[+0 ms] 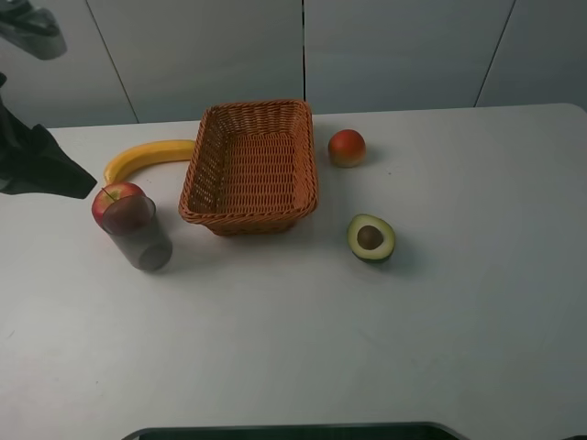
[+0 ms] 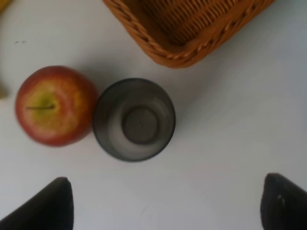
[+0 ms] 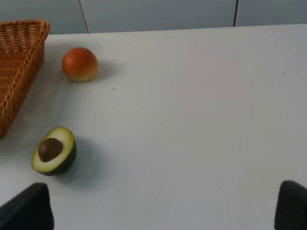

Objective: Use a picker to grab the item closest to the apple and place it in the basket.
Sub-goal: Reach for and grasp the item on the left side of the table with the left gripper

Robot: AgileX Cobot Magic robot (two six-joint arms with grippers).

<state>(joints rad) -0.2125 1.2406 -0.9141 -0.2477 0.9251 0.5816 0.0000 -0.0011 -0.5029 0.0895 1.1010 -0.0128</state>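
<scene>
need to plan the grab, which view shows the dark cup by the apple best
Left wrist view: it looks straight down into the dark cup, rim whole, beside the apple. Exterior high shows it small, in front of the apple. Right wrist does not show it.

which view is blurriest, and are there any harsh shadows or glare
Left wrist view is softest: the apple and dark cup have fuzzy edges. Right wrist view is sharper, the avocado half casting a faint soft shadow. Exterior high view is evenly lit, with only diffuse shadows by the basket; no glare that I can see.
</scene>
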